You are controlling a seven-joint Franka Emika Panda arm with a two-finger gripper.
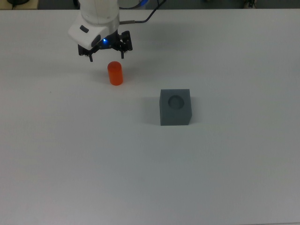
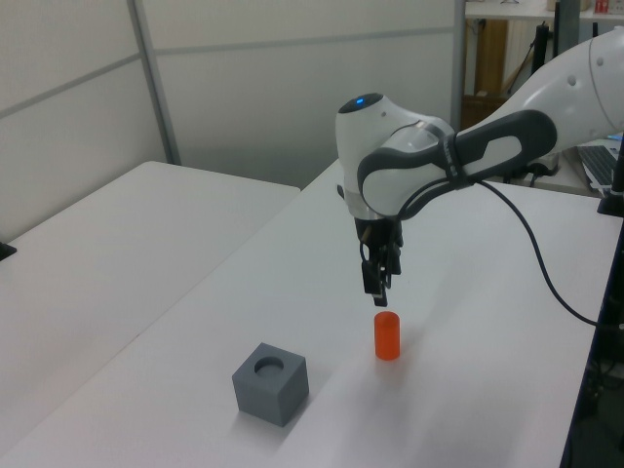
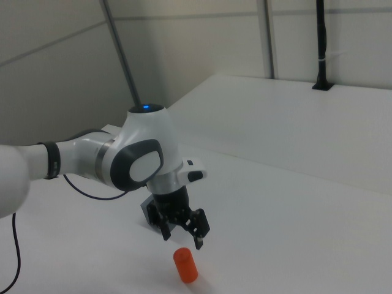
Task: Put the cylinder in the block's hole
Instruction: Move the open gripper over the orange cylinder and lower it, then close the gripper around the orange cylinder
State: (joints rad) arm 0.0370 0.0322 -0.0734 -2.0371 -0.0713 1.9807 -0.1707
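The cylinder (image 1: 115,73) stands upright on the white worktop (image 1: 225,168), free of the jaws, which hang spread wide and empty above it. In the top view the gripper (image 1: 106,54) sits just above the cylinder's top; in the left view it hangs directly over it, apart. The block (image 1: 175,107) rests well apart, toward the top view's lower right, its round hole facing up and unblocked. One cylinder, one block. A black cable (image 2: 546,273) trails from the arm.
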